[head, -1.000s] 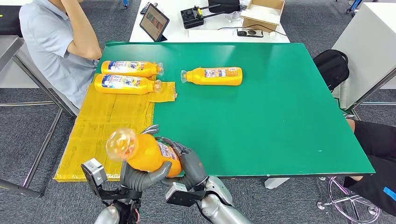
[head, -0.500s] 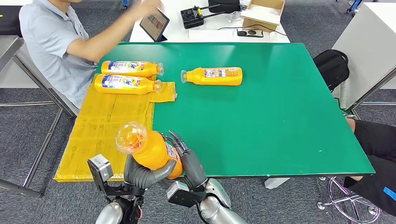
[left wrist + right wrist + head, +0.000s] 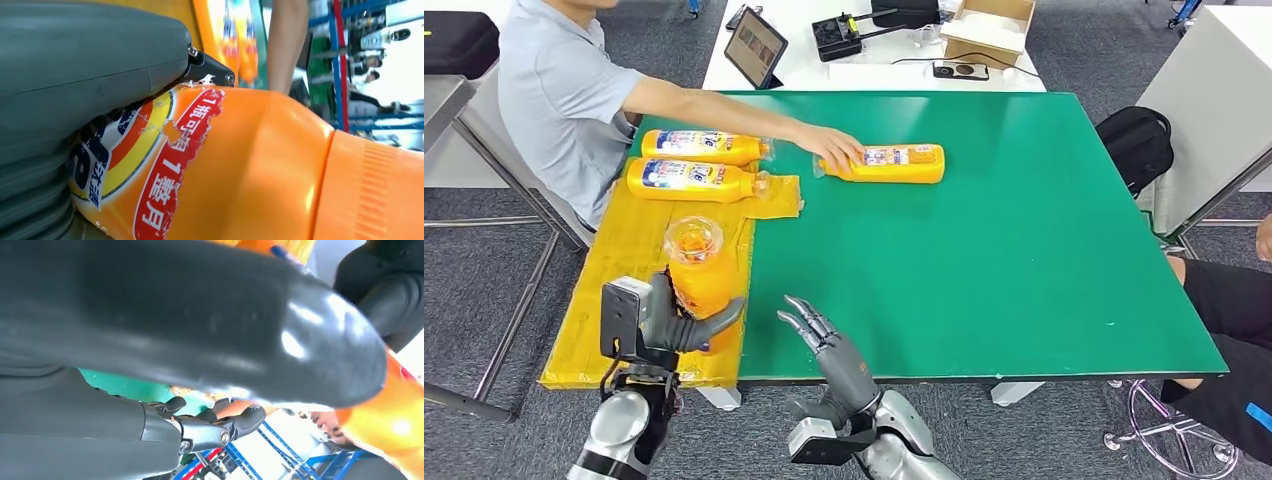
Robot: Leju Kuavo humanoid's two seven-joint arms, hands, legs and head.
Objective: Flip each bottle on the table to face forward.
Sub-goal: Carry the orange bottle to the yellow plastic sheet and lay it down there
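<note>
One bottle (image 3: 699, 270) in L hand (image 3: 674, 325); R hand (image 3: 824, 340) empty.

We're seeing a glossy orange plastic bottle (image 3: 702, 280) with a torn paper label, the matt green bench (image 3: 984, 250), crinkly yellow sheeting (image 3: 639, 265), and our left hand (image 3: 674, 325) looks smooth grey plastic.

The orange plastic bottle (image 3: 260, 165) in the robot's left hand (image 3: 667, 322) carries a torn label, and in the left wrist view its red band reads "1瓶可顶1整月" in white characters. A blue patch beside it shows "e" and "汰渍". Labels on the other orange bottles are too small to read.
</note>
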